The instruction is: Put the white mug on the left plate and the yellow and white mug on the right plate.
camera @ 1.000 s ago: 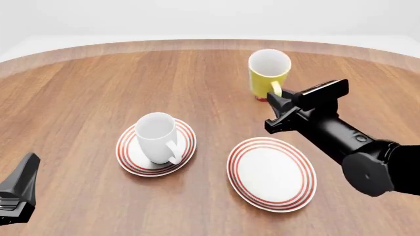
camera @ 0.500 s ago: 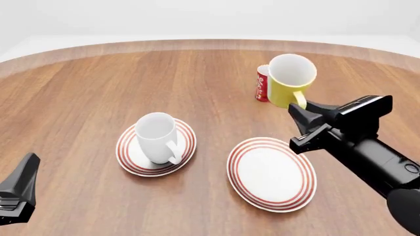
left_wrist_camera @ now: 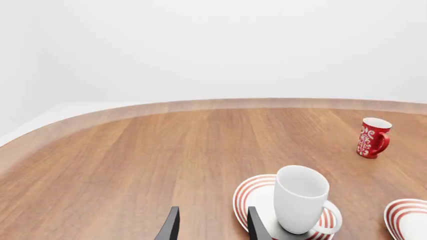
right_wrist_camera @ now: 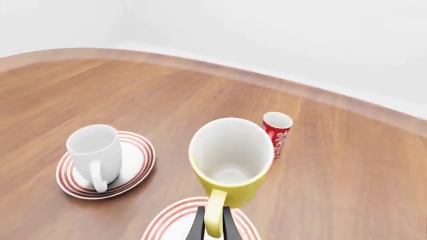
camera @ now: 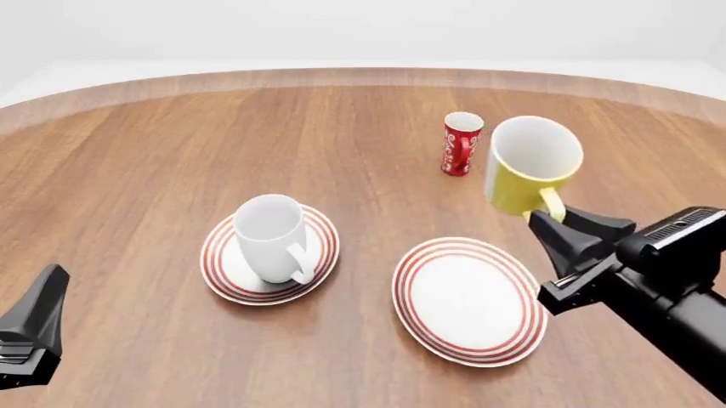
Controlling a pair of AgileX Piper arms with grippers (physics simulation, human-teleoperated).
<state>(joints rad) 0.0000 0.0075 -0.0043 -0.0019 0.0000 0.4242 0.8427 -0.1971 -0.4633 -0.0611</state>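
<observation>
Front view shows the right claw [camera: 553, 228] pinched on the handle of the small yellow mug with a white inside [camera: 529, 176], holding it tilted in the air, beyond the far right edge of the larger red-ringed white plate [camera: 470, 300], which is bare. A slim red patterned mug [camera: 460, 144] stands on the round wooden table [camera: 159, 153] just behind. The large plain white mug [camera: 272, 238] stands upright on the smaller red-ringed white plate [camera: 269, 254], handle toward the camera. The left claw [left_wrist_camera: 211, 227] sits low at the near left, apart from everything, fingers parted and holding nothing.
</observation>
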